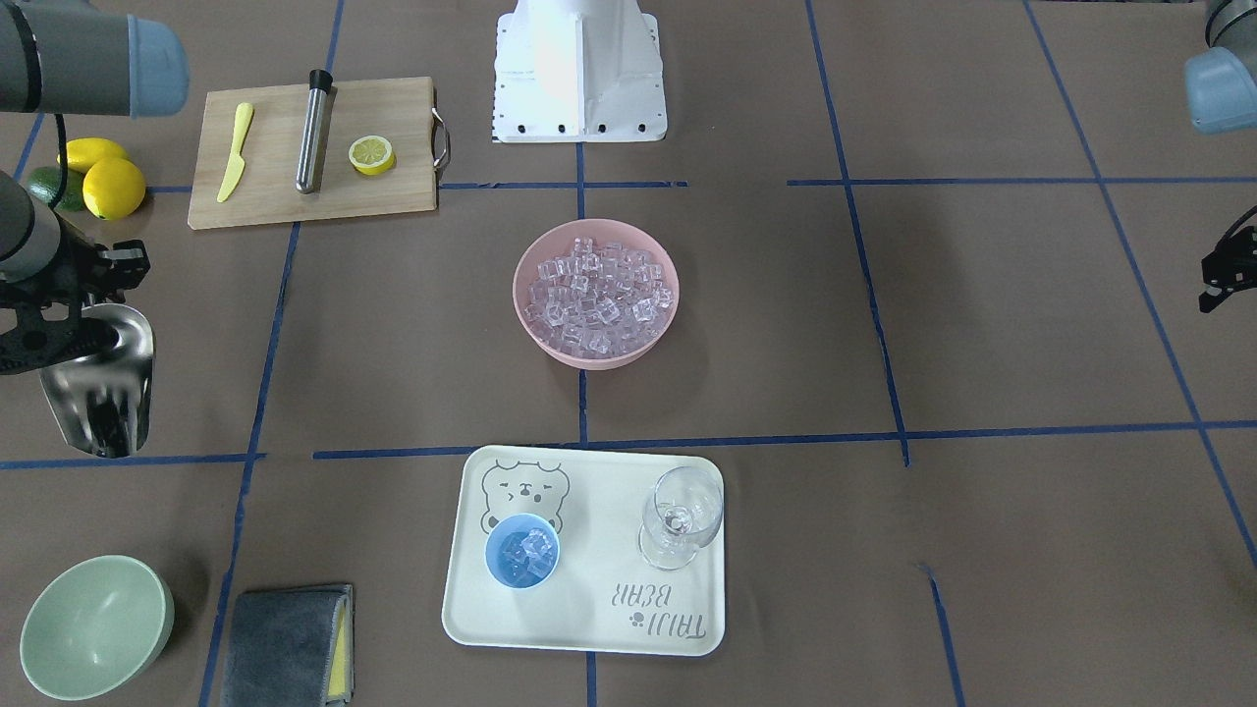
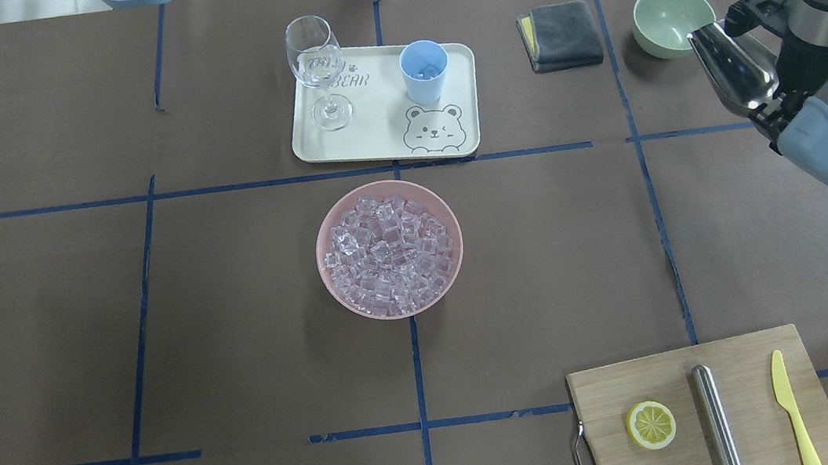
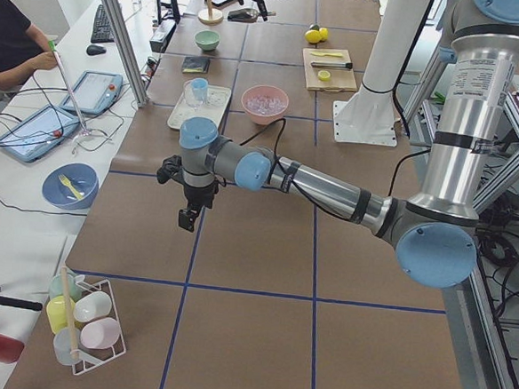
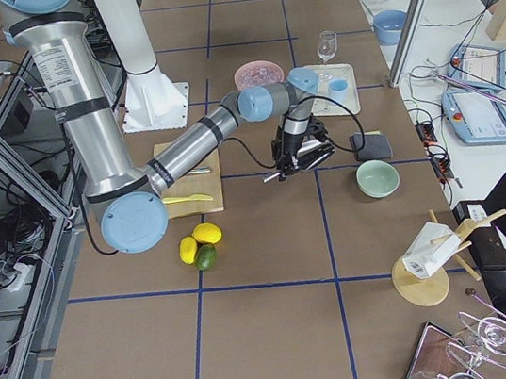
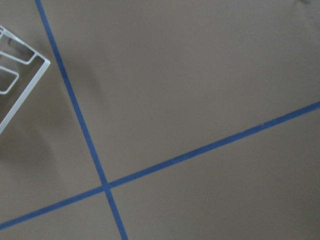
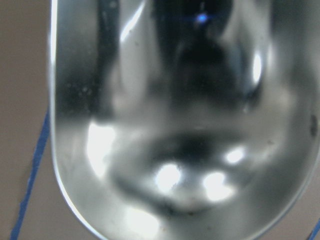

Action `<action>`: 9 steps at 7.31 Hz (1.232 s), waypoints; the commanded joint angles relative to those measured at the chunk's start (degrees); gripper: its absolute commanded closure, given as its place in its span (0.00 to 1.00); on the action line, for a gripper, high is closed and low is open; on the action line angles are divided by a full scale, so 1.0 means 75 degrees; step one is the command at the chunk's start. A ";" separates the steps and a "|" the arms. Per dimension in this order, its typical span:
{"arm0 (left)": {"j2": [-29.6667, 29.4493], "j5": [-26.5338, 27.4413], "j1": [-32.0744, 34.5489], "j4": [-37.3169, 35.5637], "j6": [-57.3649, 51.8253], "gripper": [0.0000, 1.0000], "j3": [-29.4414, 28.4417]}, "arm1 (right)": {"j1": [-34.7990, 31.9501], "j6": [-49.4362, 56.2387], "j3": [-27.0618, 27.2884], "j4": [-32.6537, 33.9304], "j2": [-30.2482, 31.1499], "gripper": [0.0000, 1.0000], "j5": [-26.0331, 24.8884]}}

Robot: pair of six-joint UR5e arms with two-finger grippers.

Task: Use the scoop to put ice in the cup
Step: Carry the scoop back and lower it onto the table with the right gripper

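My right gripper (image 1: pixel 90 332) is clamped on the handle of the scoop (image 1: pixel 103 383), held above the table at my far right with its mouth pointing toward the green bowl (image 1: pixel 93 628). The cup (image 1: pixel 497 568) stands well apart from it on the tray (image 1: pixel 589 614), with some ice (image 1: pixel 533 545) inside. The pink bowl (image 1: pixel 525 329) holds many more cubes. My left gripper (image 1: pixel 1228 280) is open.

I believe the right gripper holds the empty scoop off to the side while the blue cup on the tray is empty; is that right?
Not quite: the cup on the tray holds a few ice cubes, as the front-facing view shows. The right gripper does hold the empty scoop off to the side.
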State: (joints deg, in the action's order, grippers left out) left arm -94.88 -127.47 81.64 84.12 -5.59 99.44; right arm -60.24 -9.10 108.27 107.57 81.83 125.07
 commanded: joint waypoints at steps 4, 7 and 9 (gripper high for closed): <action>0.0263 -0.0020 0.0623 -0.0670 -0.0848 0.00 -0.0192 | 0.0740 -0.2777 -0.1135 -0.4682 0.1523 1.00 -0.0036; 0.0240 -0.0055 0.0623 -0.0646 -0.0837 0.00 -0.0203 | 0.1444 -0.3838 -0.1019 -0.4569 0.1253 1.00 0.0023; 0.0240 -0.0067 0.0623 -0.0623 -0.0837 0.00 -0.0180 | 0.1539 -0.3826 -0.0949 -0.4290 0.1253 1.00 0.0035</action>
State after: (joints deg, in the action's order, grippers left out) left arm -93.06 -127.88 86.31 79.34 -11.87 97.99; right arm -49.36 -37.64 100.78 73.98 91.30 125.29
